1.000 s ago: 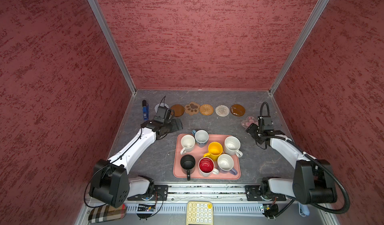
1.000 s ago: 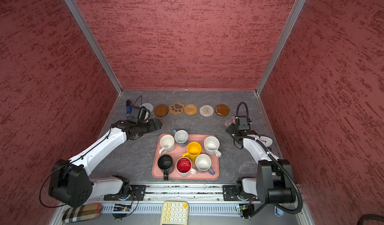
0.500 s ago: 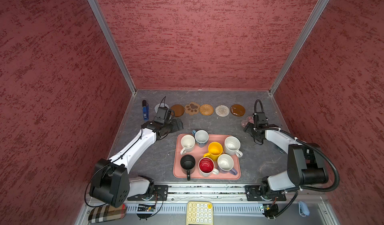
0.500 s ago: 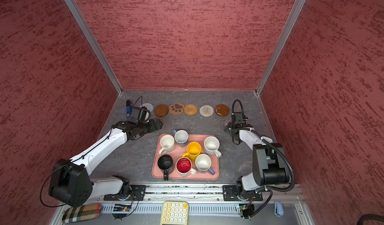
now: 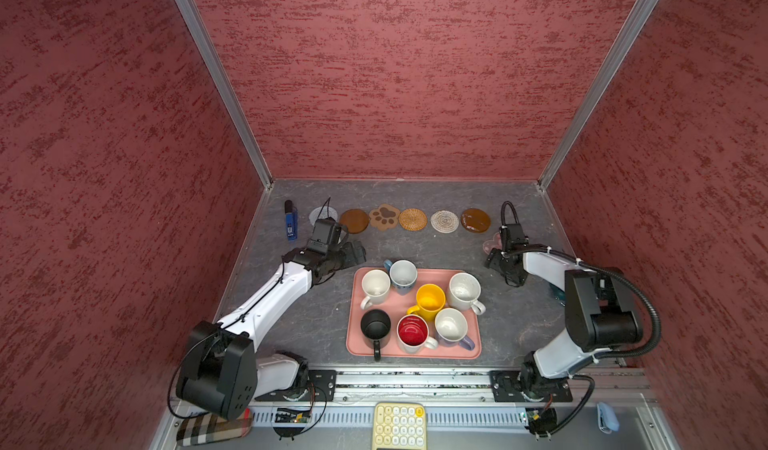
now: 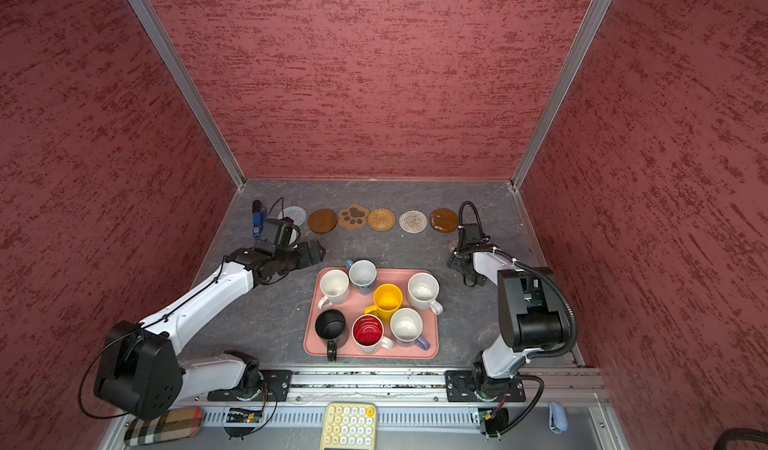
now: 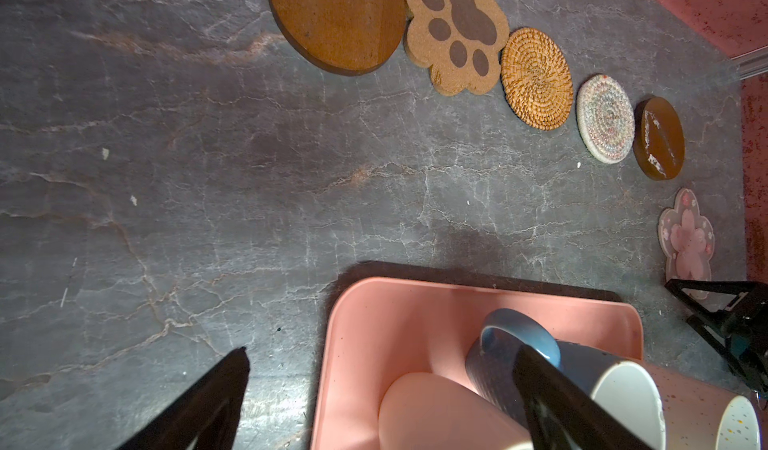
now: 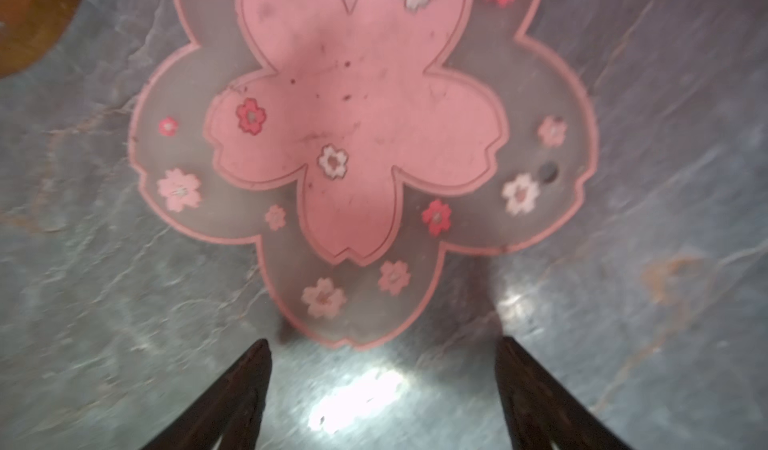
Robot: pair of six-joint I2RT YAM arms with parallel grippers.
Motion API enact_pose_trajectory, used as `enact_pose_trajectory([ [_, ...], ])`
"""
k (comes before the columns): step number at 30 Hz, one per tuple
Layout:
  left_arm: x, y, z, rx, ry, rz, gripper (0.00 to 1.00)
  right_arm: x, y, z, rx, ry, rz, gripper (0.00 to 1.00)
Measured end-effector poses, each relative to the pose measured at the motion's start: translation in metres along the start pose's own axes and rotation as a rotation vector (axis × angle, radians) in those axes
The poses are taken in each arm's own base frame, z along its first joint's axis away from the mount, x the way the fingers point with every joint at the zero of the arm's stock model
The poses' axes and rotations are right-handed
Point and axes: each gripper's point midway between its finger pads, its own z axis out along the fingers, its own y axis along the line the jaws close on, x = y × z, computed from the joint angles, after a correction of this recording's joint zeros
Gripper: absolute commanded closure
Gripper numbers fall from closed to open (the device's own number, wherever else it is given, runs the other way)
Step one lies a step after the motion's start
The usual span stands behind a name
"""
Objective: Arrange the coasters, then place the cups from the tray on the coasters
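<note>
The flower coaster (image 8: 357, 115) lies flat near the right edge of the bench (image 8: 104, 323). The right pincer (image 8: 382, 344), spread and empty, hovers just short of it; so thin a mat may skid away. The left pincer (image 7: 382, 350), spread, could clip the blue cup (image 7: 490, 377) on the tray (image 7: 395, 323).

The left arm (image 5: 270, 302) is bent sharply at the elbow over the desk, the left pincer (image 7: 380, 352) gaping wide with nothing in it. The right arm (image 5: 544, 265) is sitting bent sharply at the elbow, the right pincer (image 8: 382, 342) hanging close above the desk, jaws parted and gripping nothing.
</note>
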Motion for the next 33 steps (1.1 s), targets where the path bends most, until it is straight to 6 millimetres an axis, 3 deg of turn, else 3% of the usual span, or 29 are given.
enact_pose_trajectory([
  [9,0.001,0.001,0.005,0.006,-0.009,0.0,0.0,-0.021,0.0,0.01,0.036,-0.029,-0.006,0.21],
  [19,0.007,0.002,0.015,0.02,0.003,0.0,0.0,-0.055,-0.018,0.021,0.055,-0.061,0.05,0.27],
  [33,0.005,-0.001,0.02,0.039,-0.003,0.002,0.0,-0.113,0.01,0.046,0.039,-0.098,-0.024,0.27],
])
